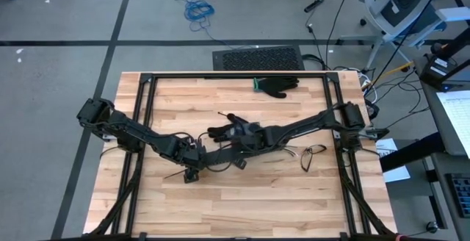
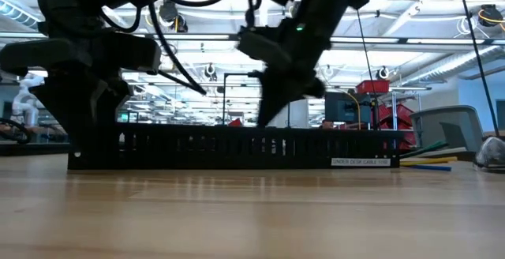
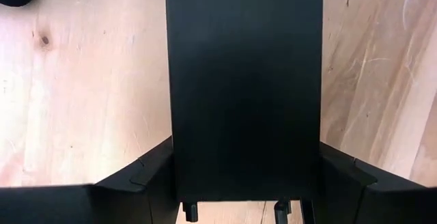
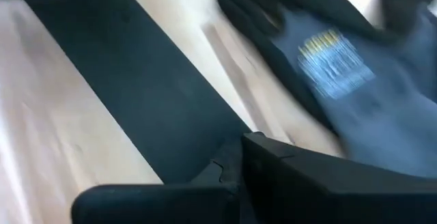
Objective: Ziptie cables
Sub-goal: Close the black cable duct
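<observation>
A light wooden tabletop (image 1: 242,197) carries two dark robot arms that reach in from either side and meet near its middle. Nearest the front edge, the left hand (image 3: 242,200) sits over one end of a long black slotted plastic channel (image 2: 237,147). Its fingers (image 3: 147,176) stand apart on either side of the channel, which fills the gap between them, so the hand is clamped around it. From table height the channel lies flat along the tabletop, with a small white label near one end.

Just beyond, the right hand (image 1: 236,147) comes down over the channel, fingers pressed together with nothing visible between them. Its wrist camera shows the channel running diagonally beside a dark glove with a blue patch (image 4: 348,80), blurred.

To the right, near the right arm, a pair of dark-framed glasses lies on the tabletop, apart from both hands. At table height, coloured cable ends (image 2: 426,161) show at the far right.

At the far edge lies a second black glove (image 1: 279,85). Beyond the tabletop, a blue cord (image 1: 198,9) is coiled on the grey floor.
</observation>
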`<action>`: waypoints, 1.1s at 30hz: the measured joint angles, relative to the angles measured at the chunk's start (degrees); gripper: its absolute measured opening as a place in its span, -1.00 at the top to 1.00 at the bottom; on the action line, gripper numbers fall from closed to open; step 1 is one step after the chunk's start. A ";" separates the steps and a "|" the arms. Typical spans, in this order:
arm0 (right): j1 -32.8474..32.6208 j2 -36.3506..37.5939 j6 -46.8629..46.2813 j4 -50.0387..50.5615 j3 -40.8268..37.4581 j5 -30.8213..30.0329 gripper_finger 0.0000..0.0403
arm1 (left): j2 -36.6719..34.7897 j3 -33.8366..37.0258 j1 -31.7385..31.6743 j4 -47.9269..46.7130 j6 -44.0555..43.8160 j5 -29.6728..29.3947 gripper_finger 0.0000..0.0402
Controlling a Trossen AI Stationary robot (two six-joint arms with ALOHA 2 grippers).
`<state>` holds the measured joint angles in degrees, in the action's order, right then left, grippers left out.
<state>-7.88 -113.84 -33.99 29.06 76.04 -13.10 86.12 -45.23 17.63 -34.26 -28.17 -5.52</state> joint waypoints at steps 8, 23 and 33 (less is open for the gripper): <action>0.07 -2.45 -2.93 -9.55 -0.11 3.52 1.00 | 0.00 0.02 0.00 0.03 0.01 0.01 -0.22; 0.74 8.49 -0.89 -4.79 -0.71 2.82 1.00 | 0.01 0.01 -0.11 0.47 3.66 0.57 -0.22; 0.76 9.94 -1.27 -1.69 -0.67 1.06 1.00 | -0.01 -0.79 -1.69 -2.00 8.68 3.99 -0.22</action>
<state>-7.12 -103.90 -35.26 27.37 75.37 -12.05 86.11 -46.02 15.94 -36.26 -19.49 -1.53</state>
